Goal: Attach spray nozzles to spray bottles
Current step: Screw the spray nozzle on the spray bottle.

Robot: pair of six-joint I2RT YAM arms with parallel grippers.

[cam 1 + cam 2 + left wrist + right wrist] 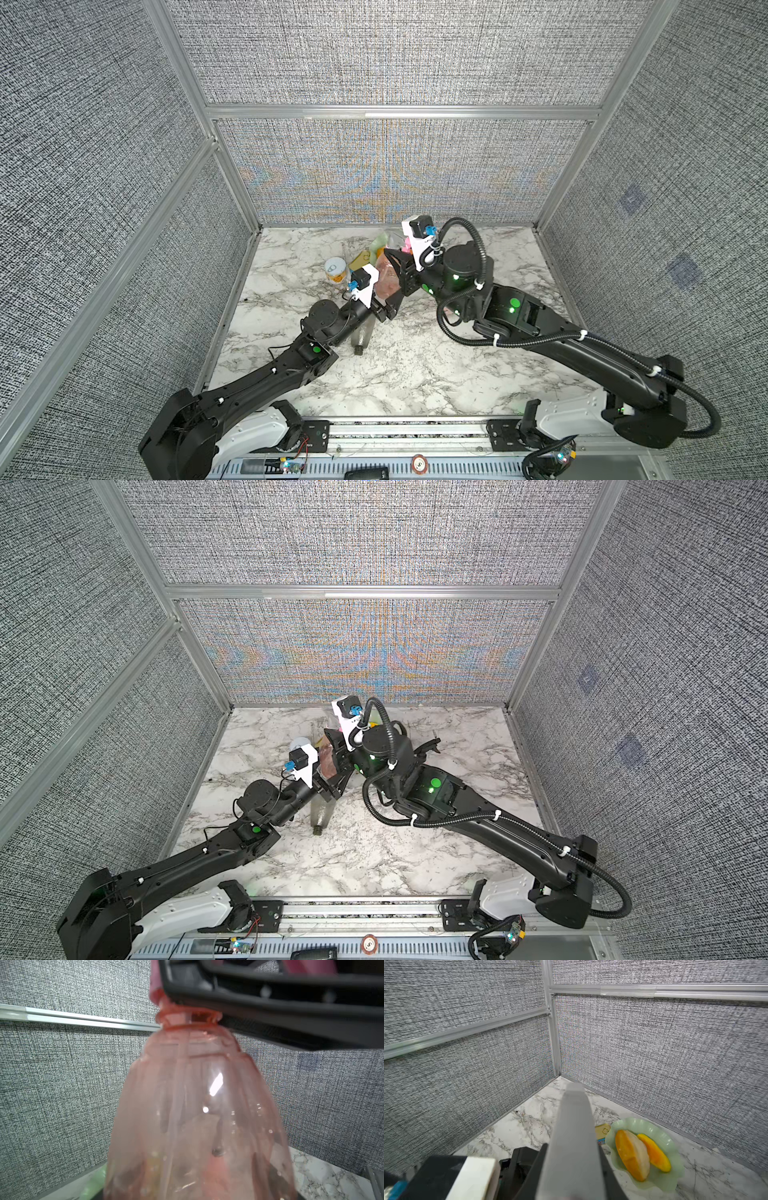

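A clear pink spray bottle point(197, 1105) fills the left wrist view. My left gripper point(386, 304) is shut on its lower body, and its jaws are hidden behind the plastic. The grey-and-pink spray nozzle point(573, 1136) sits at the bottle's neck, with its dip tube point(180, 1076) running down inside. My right gripper point(400, 261) is shut on this nozzle, and its fingers point(270, 1001) cross above the neck. A smoky grey spray bottle point(360, 336) lies on the table under the left arm. A black nozzle point(430, 746) sits on another pink bottle behind the right arm.
A pale green dish point(675, 1157) with orange fruit slices point(631, 1155) stands by the back wall. A flat yellow tin point(602, 1128) lies next to it. A round tin can point(336, 269) stands just left of the held bottle. Fabric walls close in three sides.
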